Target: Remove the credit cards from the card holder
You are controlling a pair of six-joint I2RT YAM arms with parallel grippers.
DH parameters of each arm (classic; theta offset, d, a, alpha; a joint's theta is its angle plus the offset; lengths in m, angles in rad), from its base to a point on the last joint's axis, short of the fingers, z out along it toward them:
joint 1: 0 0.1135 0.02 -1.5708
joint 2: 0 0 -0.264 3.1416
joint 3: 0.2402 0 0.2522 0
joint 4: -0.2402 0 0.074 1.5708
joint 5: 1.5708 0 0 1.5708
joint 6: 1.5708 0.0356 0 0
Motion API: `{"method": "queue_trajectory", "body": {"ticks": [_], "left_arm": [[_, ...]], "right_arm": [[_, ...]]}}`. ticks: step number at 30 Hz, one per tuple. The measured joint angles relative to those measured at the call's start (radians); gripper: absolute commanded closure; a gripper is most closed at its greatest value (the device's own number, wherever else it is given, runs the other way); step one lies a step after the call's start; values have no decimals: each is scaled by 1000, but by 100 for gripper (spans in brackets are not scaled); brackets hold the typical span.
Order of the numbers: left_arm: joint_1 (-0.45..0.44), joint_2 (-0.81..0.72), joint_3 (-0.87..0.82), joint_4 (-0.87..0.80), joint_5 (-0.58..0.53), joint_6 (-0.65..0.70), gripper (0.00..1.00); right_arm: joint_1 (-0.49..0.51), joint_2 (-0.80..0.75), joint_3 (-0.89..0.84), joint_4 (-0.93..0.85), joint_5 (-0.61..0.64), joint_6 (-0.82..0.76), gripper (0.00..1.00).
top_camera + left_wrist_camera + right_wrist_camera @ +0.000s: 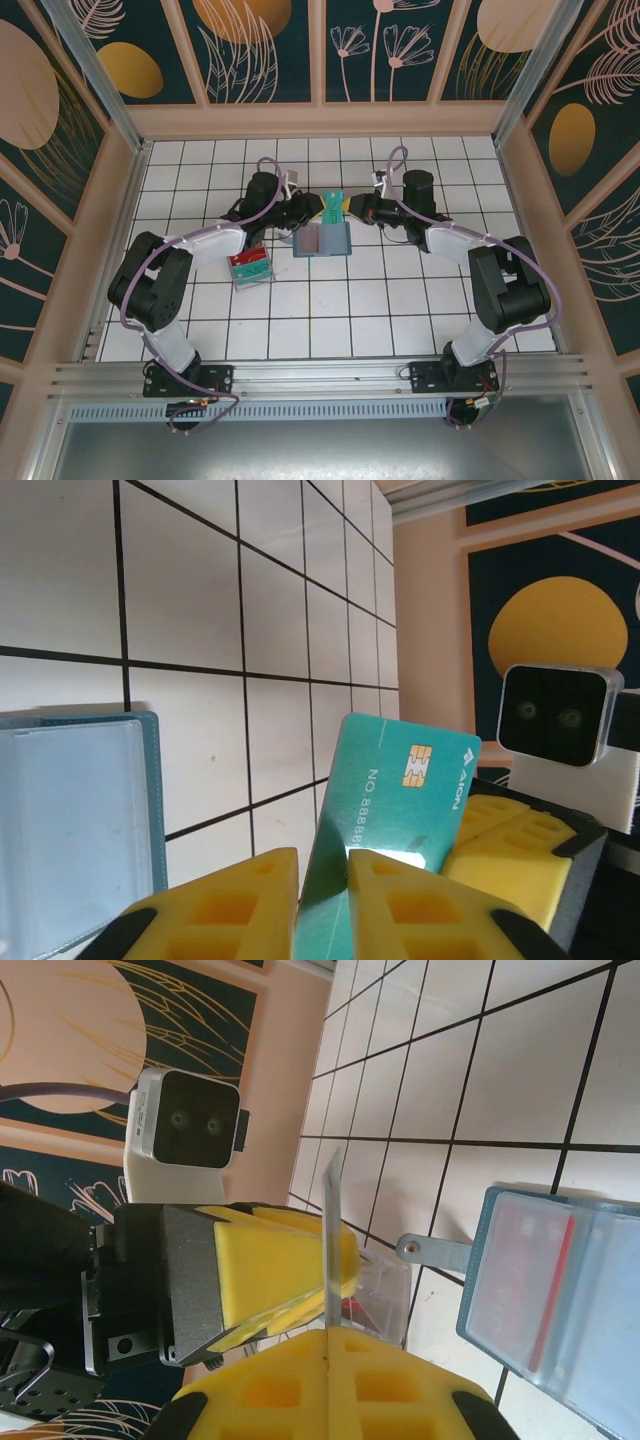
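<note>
A teal credit card (333, 205) with a gold chip (400, 780) stands on edge between both grippers above the tiles. My right gripper (327, 1332) is shut on its edge. My left gripper (322, 858) is open, its yellow fingers (270, 1260) either side of the card with a gap. The slate-blue card holder (338, 240) lies open on the tiles just in front of the grippers, and a red card (532, 1280) sits in one clear pocket. In the left wrist view the holder's other pocket (70, 830) looks empty. The yellow-orange card is out of view.
A clear plastic tray (250, 266) with red and green contents sits left of the holder, beside the left arm. The holder's strap tab (435, 1252) points towards it. Wooden walls ring the white tiled floor (330, 310).
</note>
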Motion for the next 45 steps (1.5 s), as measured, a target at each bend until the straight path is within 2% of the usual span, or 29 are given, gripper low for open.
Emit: {"method": "queue_trajectory", "body": {"ticks": [8,14,17,19,21,24,29,30,31,38,45], "left_arm": [[10,0,-7,51,26,-27,96],[15,0,-8,92,45,-41,95],[17,0,-13,124,61,-53,100],[17,-2,-15,141,72,-56,100],[16,-14,-19,144,81,-56,100],[14,-34,-19,143,88,-52,100],[15,-64,-18,88,86,8,100],[15,-69,-14,61,86,32,100],[14,-74,-9,29,82,59,100],[14,-100,93,-271,10,311,100],[14,-201,124,-524,-173,601,100]], "right_arm": [[-13,2,0,2,1,0,100],[-18,16,0,2,3,0,100],[-18,21,0,1,5,0,100],[-18,23,0,1,5,0,93],[-17,24,0,1,2,0,76],[-14,25,0,1,0,-8,63],[-16,25,1,-26,5,-37,20],[-17,25,1,-35,8,-44,4],[-18,25,1,-45,12,-48,1],[-24,10,1,-101,45,-89,1],[-21,-48,2,-160,113,-147,1]]}}
